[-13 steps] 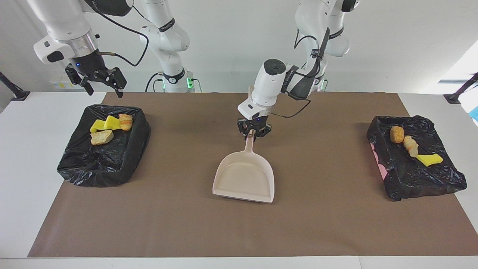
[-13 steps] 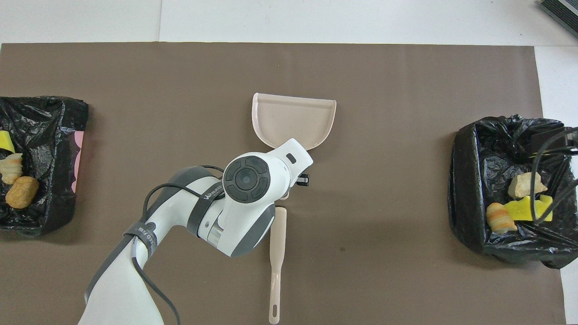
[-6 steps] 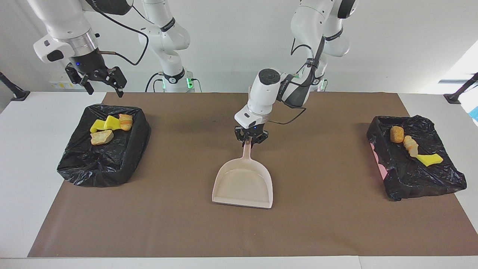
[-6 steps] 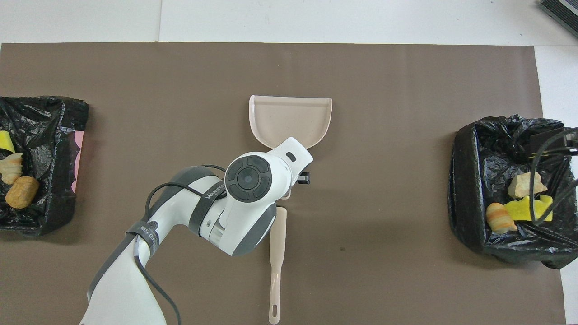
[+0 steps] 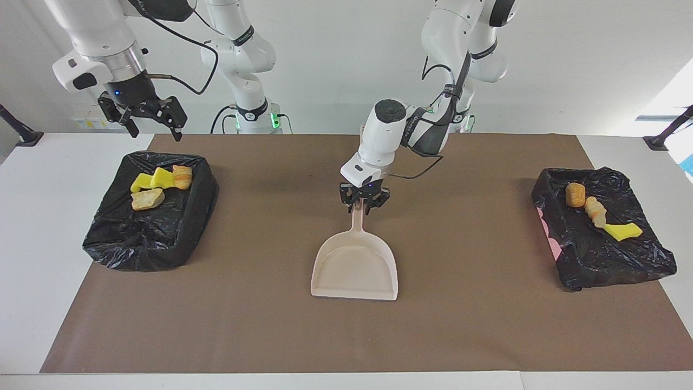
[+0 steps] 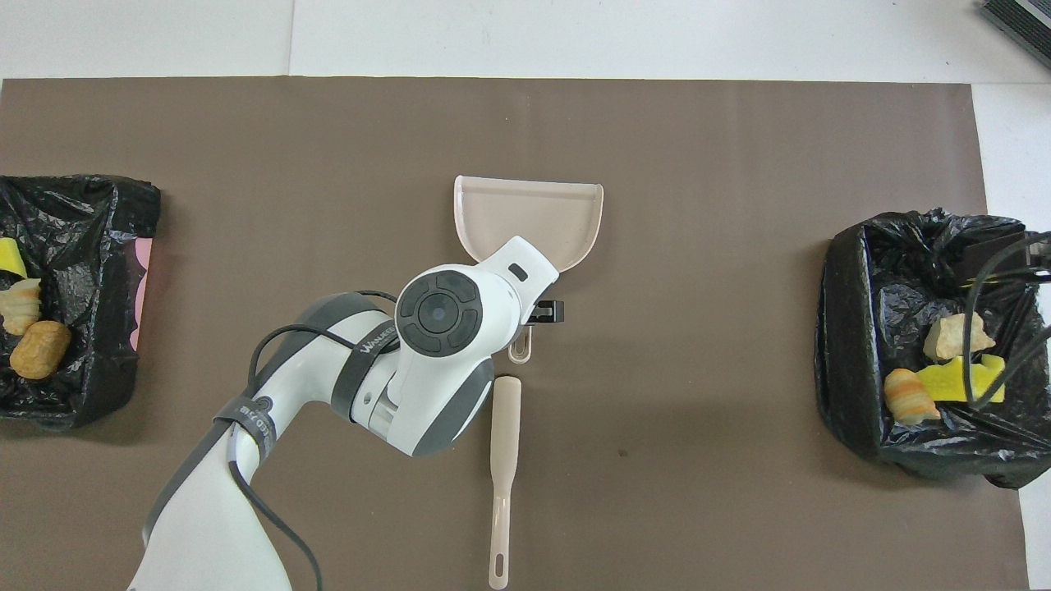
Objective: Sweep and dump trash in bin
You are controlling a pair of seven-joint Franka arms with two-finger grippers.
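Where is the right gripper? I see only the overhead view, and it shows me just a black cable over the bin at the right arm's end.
Observer: The right gripper hangs in the air, high over that bin. Its fingers are open and hold nothing.
Operator: Is the dustpan lifted? The left arm covers its handle for me.
Observer: No. The dustpan lies flat on the brown mat, and the left gripper is low at the handle's end.
Operator: I count three scraps in that bin. Correct?
Observer: There are four: two yellow wedges side by side, an orange lump and a tan lump.
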